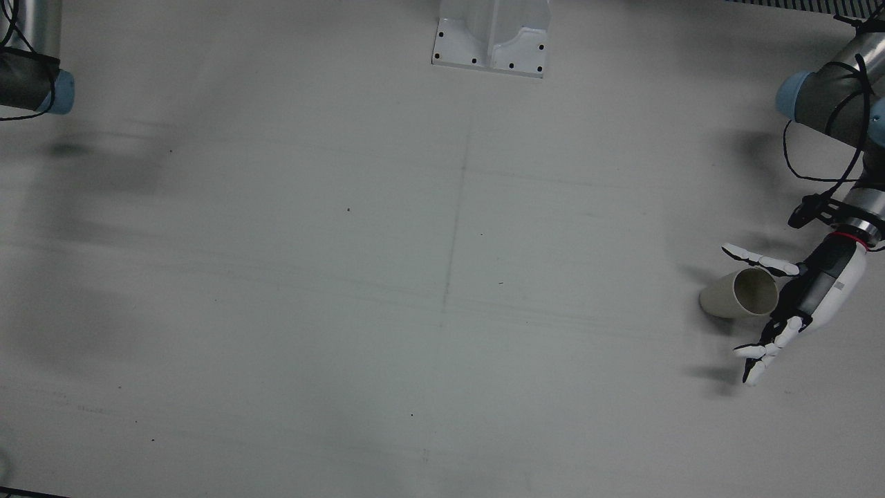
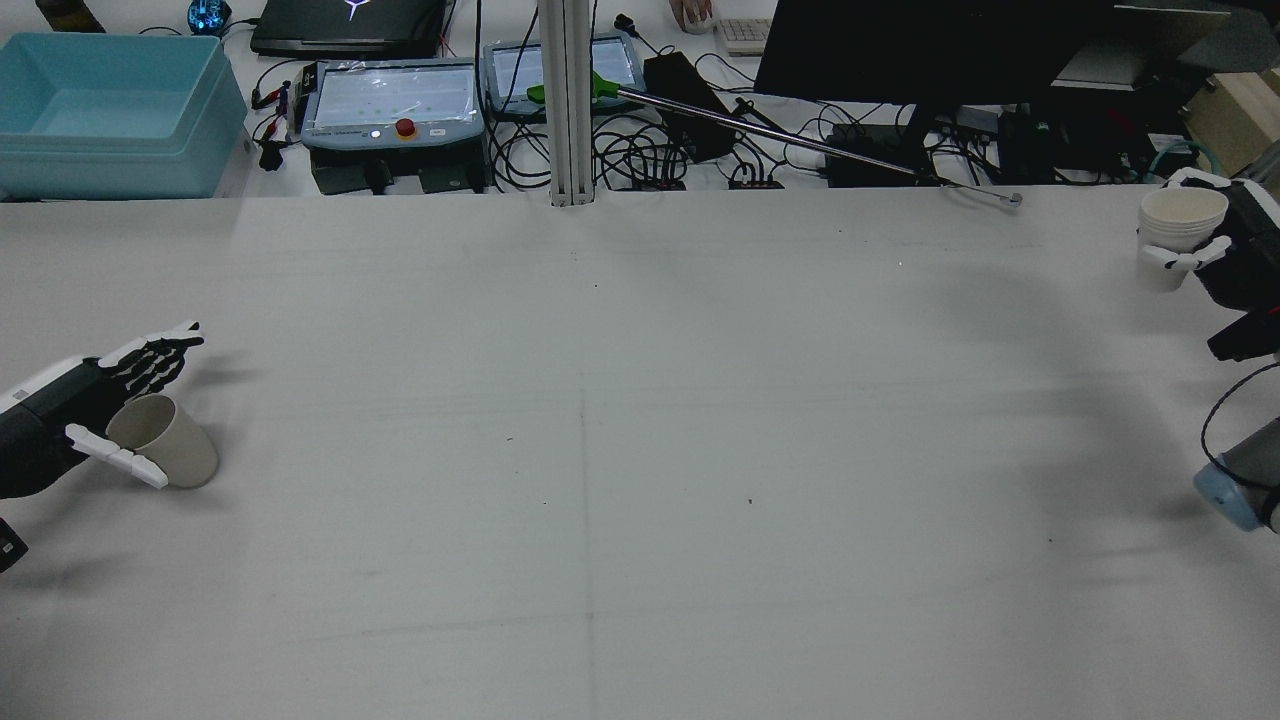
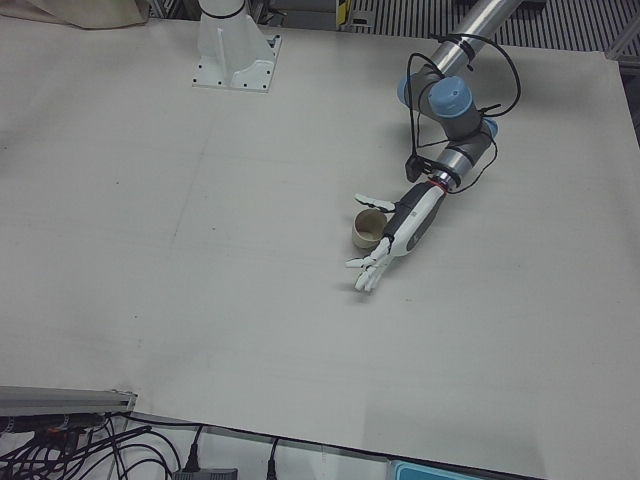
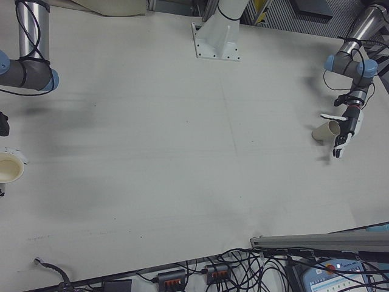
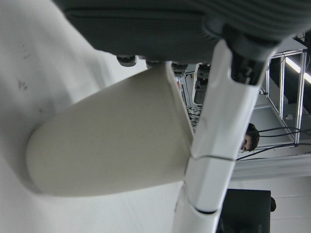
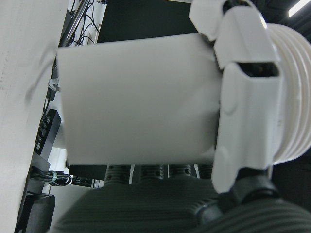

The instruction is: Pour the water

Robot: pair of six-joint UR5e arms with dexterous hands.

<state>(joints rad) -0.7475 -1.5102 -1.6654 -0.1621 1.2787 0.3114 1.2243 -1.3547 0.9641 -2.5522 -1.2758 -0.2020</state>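
Observation:
A beige paper cup stands upright on the table, beside the palm of my left hand. The hand is open: its thumb is on one side of the cup and the straight fingers on the other, not closed on it. The cup and left hand show at the rear view's left edge, and the cup fills the left hand view. My right hand is shut on a stack of white cups, held upright above the table's right far corner, also in the right hand view.
The arms' white pedestal stands at the table's robot side. Beyond the far edge are a blue bin, control boxes, an aluminium post, a metal rod and cables.

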